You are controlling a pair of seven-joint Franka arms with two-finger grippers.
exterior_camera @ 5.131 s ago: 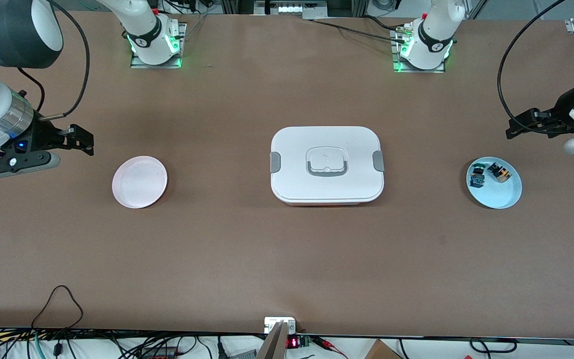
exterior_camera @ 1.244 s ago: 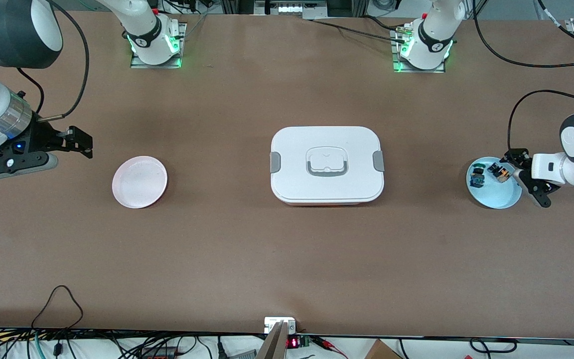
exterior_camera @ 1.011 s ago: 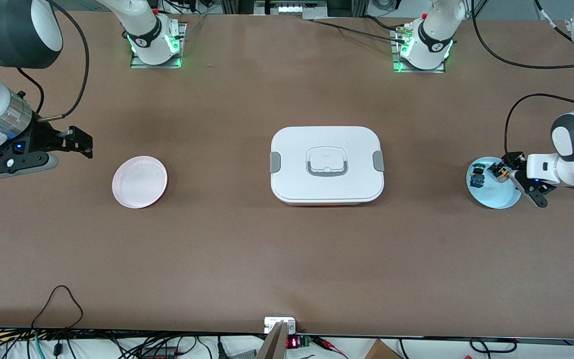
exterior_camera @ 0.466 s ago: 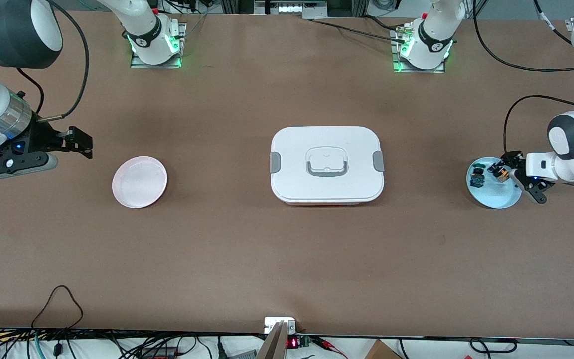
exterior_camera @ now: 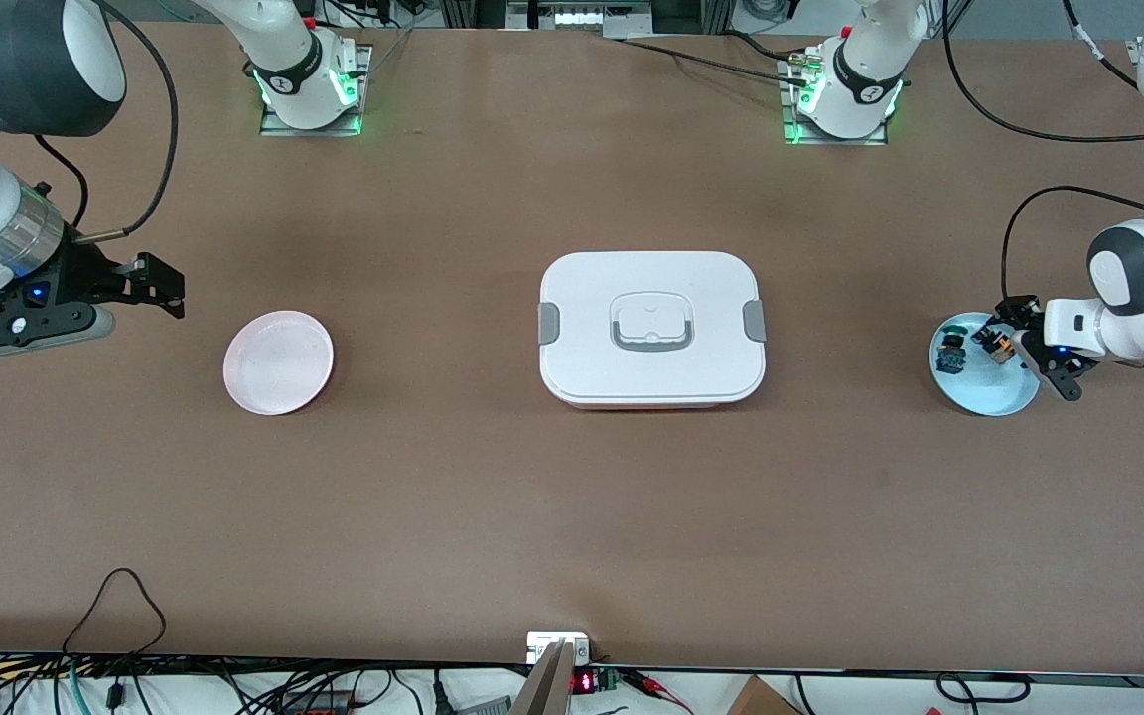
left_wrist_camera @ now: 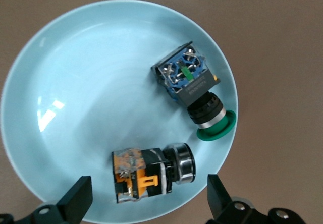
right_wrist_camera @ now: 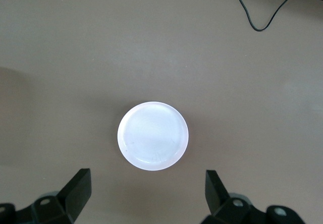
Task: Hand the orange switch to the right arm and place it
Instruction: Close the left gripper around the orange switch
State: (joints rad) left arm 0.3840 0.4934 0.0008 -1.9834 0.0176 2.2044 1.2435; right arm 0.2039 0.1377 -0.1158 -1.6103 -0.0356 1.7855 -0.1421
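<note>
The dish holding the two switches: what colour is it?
Pale blue dish, clearest in the left wrist view.

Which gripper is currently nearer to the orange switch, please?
Left. The left gripper hangs open right over the orange switch; the right gripper waits open at the right arm's end.

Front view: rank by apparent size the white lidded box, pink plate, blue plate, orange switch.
1. white lidded box
2-3. pink plate and blue plate: look alike, not ranked
4. orange switch, lying in the blue plate
</note>
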